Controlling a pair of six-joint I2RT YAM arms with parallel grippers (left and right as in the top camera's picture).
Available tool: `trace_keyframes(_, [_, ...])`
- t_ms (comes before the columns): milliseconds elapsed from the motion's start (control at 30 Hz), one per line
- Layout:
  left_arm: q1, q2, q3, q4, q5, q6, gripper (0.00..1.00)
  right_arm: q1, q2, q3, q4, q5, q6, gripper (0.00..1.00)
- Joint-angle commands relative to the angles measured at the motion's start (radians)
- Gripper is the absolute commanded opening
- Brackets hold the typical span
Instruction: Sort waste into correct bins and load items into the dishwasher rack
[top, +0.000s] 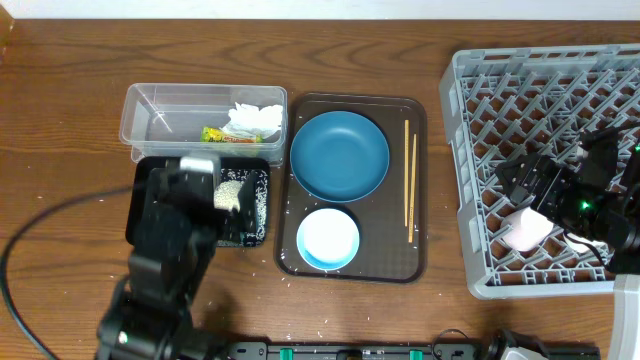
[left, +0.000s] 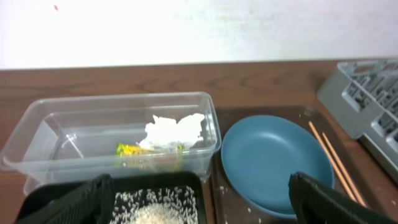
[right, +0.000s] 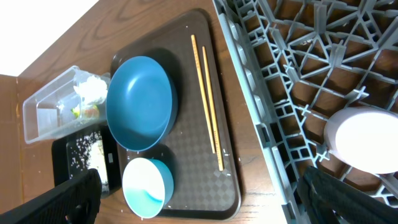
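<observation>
The clear bin (top: 160, 110) holds the crumpled white tissue (top: 255, 118) and the snack wrapper (top: 215, 134). The black bin (top: 255, 215) in front of it holds rice (top: 232, 192). My left gripper (left: 199, 208) is open and empty above the rice. The dark-blue plate (top: 339, 155), the pale-blue bowl (top: 328, 238) and two chopsticks (top: 407, 170) lie on the brown tray (top: 400, 260). A pale pinkish cup (top: 530, 228) sits in the grey rack (top: 500, 110). My right gripper (right: 205, 202) is open and empty over the rack's left edge, beside the cup (right: 367, 140). The other cup is partly hidden under my right arm.
Loose rice grains lie scattered on the tray and on the wooden table near the black bin. A black cable (top: 40, 225) curves across the table at the left. The rack fills the right side, reaching the table's edge.
</observation>
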Motion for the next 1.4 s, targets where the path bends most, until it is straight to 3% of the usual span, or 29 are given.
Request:
trace_keyframes(0, [0.007,-0.135,-0.13,0.052,-0.019,0.002,0.91,0.012,0.001,0.0,-0.001,0.003,-0.013,0.99])
trace_keyframes(500, [0.006,-0.584,-0.532,0.151,-0.019,-0.002,0.92,0.012,0.001,0.0,-0.001,0.003,-0.013,0.99])
trace_keyframes(767, [0.006,-0.58,-0.708,0.341,-0.019,-0.035,0.92,0.012,0.001,0.0,-0.001,0.003,-0.013,0.99])
trace_keyframes(1367, [0.006,-0.578,-0.708,0.34,-0.019,-0.035,0.92,0.012,0.001,0.0,-0.002,0.002,-0.012,0.99])
